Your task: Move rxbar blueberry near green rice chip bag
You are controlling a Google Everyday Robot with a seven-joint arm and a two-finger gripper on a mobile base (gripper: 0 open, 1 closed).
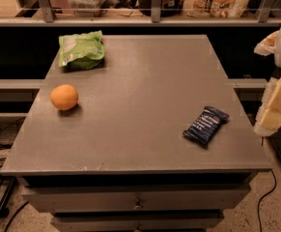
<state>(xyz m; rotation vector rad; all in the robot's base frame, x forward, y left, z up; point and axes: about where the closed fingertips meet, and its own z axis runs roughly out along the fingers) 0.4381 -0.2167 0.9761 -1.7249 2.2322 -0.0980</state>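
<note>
1. We find the flat, navy-wrapped rxbar blueberry (205, 124) lying near the grey table's (145, 81) right front edge.
2. The puffy, crinkly green rice chip bag (81, 50) sits closed at the far left corner, well apart.
3. The pale gripper (276, 105) hangs beside the right edge (its grip we cannot tell).

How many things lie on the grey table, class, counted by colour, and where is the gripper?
Green: 1 (green rice chip bag)
Orange: 1 (orange fruit)
Navy blue: 1 (rxbar blueberry)
Total: 3
The gripper is beyond the right edge of the table, touching none of them.
</note>
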